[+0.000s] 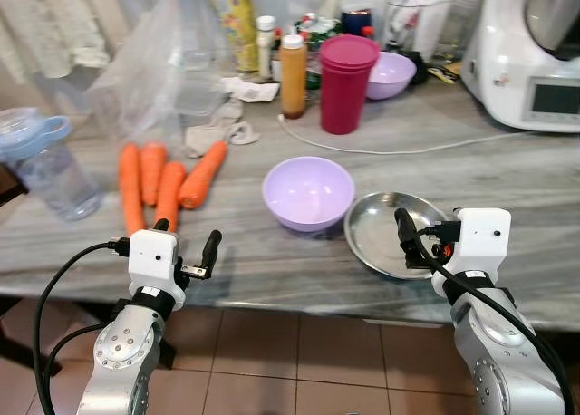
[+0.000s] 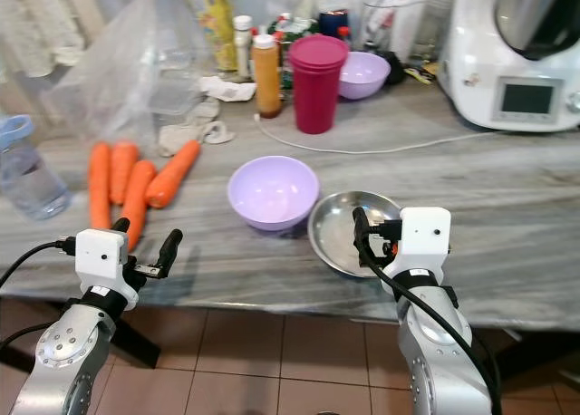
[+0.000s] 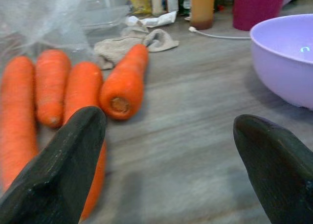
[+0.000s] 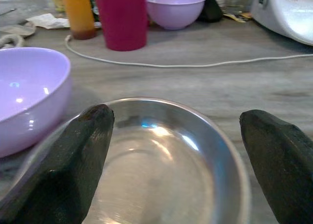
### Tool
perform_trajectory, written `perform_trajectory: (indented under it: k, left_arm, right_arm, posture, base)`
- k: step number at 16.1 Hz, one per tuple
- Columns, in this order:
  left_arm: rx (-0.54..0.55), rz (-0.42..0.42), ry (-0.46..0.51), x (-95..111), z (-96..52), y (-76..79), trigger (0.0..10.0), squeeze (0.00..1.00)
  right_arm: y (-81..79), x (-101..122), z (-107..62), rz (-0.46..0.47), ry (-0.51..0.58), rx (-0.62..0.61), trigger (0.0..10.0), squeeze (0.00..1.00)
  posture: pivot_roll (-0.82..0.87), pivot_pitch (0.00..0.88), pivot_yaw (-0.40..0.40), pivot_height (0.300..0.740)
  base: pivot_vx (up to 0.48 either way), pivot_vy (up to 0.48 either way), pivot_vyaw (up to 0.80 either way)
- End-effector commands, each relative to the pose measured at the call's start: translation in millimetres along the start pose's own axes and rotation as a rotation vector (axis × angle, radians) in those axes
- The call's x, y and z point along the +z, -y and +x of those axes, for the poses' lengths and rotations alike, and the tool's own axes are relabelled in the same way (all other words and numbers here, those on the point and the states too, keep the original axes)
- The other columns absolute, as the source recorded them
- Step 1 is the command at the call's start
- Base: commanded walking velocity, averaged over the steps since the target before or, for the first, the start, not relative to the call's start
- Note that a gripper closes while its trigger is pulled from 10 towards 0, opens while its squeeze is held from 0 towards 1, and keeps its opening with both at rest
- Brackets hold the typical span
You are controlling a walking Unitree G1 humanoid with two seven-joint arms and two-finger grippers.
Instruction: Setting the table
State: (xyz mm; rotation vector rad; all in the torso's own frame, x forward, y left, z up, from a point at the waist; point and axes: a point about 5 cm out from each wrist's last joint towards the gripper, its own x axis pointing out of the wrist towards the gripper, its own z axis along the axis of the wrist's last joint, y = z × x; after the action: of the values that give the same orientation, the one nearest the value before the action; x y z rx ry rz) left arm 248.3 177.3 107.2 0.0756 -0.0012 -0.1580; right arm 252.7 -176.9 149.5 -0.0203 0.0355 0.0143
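Left eye view puts a clear water jug (image 1: 50, 166) with a pale blue lid at the far left of the grey counter (image 1: 507, 175), its left side cut off by the frame. Next come four carrots (image 1: 163, 184) lying side by side, with crumpled clear plastic (image 1: 159, 57) behind them. The left gripper (image 1: 188, 240) hovers at the counter's near edge just in front of the carrots, forearm rising from below, its two black fingers spread apart with nothing between them; the left wrist view shows the carrot ends past the left fingertip (image 3: 68, 155).

Toward the middle sits a lilac bowl (image 1: 308, 192), upright and empty, touching or nearly touching the steel plate (image 1: 381, 229) beside it. Behind them stand an orange sauce bottle (image 1: 293, 75), a magenta tumbler (image 1: 347, 82) and a second lilac bowl (image 1: 391, 74), with a white cable (image 1: 381, 149) running across the counter.

The right gripper (image 1: 421, 229) reaches over the plate's near rim, fingers wide apart and holding nothing; its body hides part of that rim. A white kitchen machine (image 1: 530, 53) at the far right is cut off.
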Motion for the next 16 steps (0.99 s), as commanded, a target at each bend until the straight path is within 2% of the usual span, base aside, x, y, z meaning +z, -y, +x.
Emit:
perform_trajectory:
  k: [1,11,13,16]
  left_arm:
    - [0.013,0.004,-0.005,-1.2,-0.8,-2.4,10.0,0.0]
    - [0.013,0.004,-0.005,-1.2,-0.8,-2.4,10.0,0.0]
    - [0.031,0.027,-0.006,0.6,8.3,-2.6,10.0,0.0]
    - [0.009,0.033,0.011,2.9,8.6,-2.5,10.0,0.0]
  right_arm:
    - [-0.5,1.8,-0.9,0.0,0.01,0.002,10.0,0.0]
    - [-0.5,1.8,-0.9,0.0,0.01,0.002,10.0,0.0]
    - [-6.5,3.9,8.0,0.023,0.046,0.021,10.0,0.0]
    - [-8.0,4.2,9.7,0.028,0.048,0.025,10.0,0.0]
  posture:
    - [-0.23,0.07,0.051,0.74]
    - [-0.23,0.07,0.051,0.74]
    - [-0.22,0.065,0.053,0.74]
    - [-0.22,0.064,0.055,0.74]
  base:
    - [0.0,0.0,-0.61]
    - [0.0,0.0,-0.61]
    - [-0.48,0.0,0.0]
    - [-0.106,0.0,0.0]
